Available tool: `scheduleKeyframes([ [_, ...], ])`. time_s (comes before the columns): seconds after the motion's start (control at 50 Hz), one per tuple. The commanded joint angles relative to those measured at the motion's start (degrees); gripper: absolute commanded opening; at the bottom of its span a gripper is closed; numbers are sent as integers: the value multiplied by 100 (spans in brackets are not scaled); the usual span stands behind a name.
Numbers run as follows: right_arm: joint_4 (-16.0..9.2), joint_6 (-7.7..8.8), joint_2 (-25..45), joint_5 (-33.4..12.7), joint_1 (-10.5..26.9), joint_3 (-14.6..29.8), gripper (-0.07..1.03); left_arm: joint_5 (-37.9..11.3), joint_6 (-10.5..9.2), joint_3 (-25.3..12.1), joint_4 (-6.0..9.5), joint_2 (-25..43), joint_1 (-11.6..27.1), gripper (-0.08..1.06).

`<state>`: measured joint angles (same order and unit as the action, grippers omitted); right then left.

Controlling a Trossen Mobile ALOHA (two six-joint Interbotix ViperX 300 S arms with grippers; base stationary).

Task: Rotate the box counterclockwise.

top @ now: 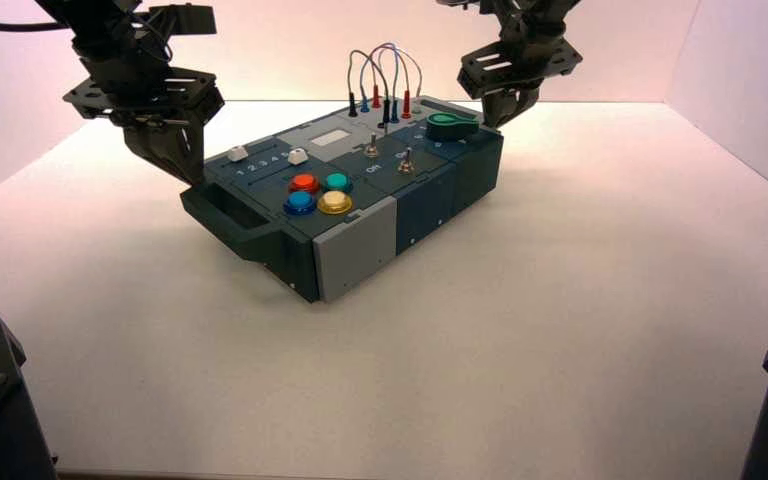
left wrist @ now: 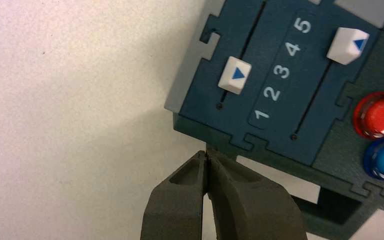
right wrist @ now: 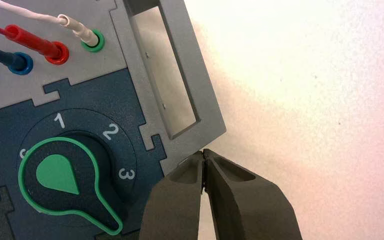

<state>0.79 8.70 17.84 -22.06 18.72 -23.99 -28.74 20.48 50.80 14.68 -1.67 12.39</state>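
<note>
Diagonally, both closed jaws flank the box on the table.

Left pincer closed, lowered; right pincer closed, lowered opposite.

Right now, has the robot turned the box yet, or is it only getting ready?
It looks mid-turn. Done: the box already sits at an angle on the table. In hand: the left gripper, shut, presses the corner by the white sliders, and the right gripper, shut, presses the opposite corner beside the green knob. Left: pushing it further round; how much more, I cannot tell.
</note>
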Motion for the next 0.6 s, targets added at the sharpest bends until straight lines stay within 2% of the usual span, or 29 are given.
scheduleKeyframes([
  [0.02, -44, 26, -97, 193, 290, 149, -2, 0, -26, -26, 26, -229, 79, -3],
  [0.38, -53, 9, -202, 158, 308, 158, -2, 9, -18, -44, 9, -334, 79, -3],
  [0.6, -53, -26, -457, -62, 255, 158, -2, -70, 0, -149, -9, -571, 79, -3],
])
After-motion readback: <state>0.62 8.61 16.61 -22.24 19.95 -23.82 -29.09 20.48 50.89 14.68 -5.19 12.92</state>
